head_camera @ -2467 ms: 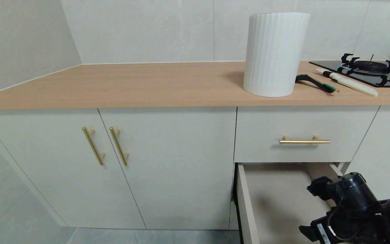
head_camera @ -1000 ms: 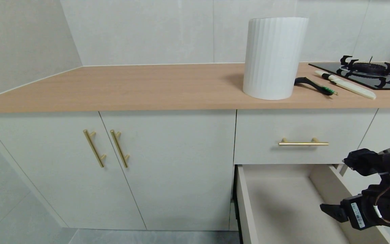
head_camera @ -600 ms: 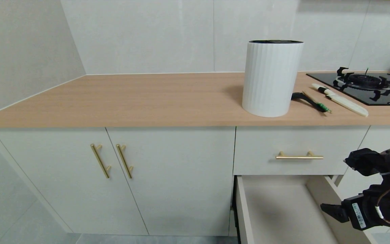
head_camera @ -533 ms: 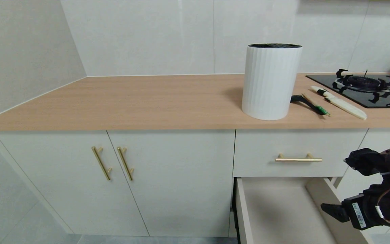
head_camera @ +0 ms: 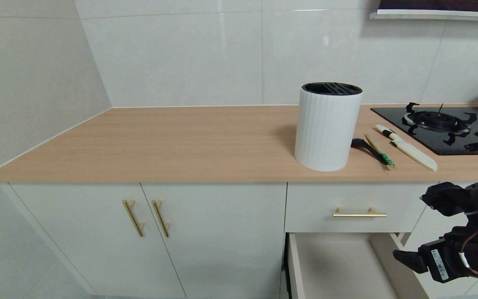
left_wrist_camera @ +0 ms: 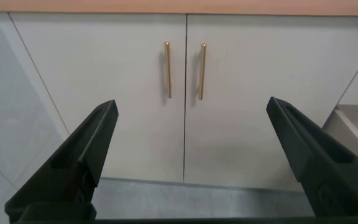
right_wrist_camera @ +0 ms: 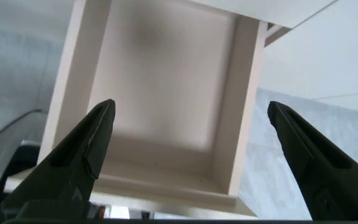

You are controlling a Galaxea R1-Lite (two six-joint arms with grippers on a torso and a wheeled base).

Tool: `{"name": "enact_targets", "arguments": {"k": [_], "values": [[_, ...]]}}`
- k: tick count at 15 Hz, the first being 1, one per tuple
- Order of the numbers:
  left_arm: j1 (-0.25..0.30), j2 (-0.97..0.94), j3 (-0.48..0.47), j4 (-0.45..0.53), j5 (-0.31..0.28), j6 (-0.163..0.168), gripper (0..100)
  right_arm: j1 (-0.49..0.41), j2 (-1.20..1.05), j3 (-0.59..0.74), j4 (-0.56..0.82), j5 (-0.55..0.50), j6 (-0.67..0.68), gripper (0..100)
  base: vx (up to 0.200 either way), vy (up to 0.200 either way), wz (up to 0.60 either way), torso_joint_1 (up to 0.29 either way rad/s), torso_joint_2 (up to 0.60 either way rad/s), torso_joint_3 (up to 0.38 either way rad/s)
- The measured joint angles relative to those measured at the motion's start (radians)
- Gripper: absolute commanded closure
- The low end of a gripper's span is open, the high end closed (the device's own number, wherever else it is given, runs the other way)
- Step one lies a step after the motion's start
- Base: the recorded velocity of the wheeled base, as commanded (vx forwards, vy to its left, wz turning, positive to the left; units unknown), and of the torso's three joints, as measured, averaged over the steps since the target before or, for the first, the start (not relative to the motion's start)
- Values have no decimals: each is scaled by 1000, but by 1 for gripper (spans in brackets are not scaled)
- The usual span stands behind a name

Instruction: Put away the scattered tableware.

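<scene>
right gripper hangs at the lower right of the head view, in front of the cabinet and just beside the open drawer, its black fingers spread wide and gripping nothing. the right wrist view looks past those same fingers straight down into the drawer and gives what the head view cuts off at its bottom edge: the whole pale floor and the walls around it.

left gripper comes through the left wrist view, also spread wide and gripping nothing. it faces the double cabinet doors with their two upright gold handles.

the tableware sits right of centre in the head view, on the wooden countertop. a white ribbed holder with a black slotted top stands upright. just to its right lie a black-handled utensil with a green tip, perhaps a brush, though it is too small to tell, and a thin wooden stick across or against it. a pale-bladed knife lies near them, by the front corner of the black hob. below these is a closed drawer with a gold handle, directly above the open one.
</scene>
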Motion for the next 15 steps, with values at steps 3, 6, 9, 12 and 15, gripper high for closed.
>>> {"name": "enact_targets", "arguments": {"k": [3,6,9,12,15], "values": [[0,0,0,1,0,0,0,-33,-25,-101,17,4,-30,0,0,0,0,11,-19,-7],[0,0,0,0,0,0,0,-89,-2,-342,138,13,-36,0,0,0,0,0,0,0],[0,0,0,1,0,0,0,-139,131,-589,228,19,-17,0,0,0,0,0,0,0],[0,0,0,0,0,0,0,-186,293,-691,175,29,1,0,0,0,0,0,0,0],[0,0,0,1,0,0,0,-230,415,-730,72,31,3,0,0,0,0,0,0,0]]}}
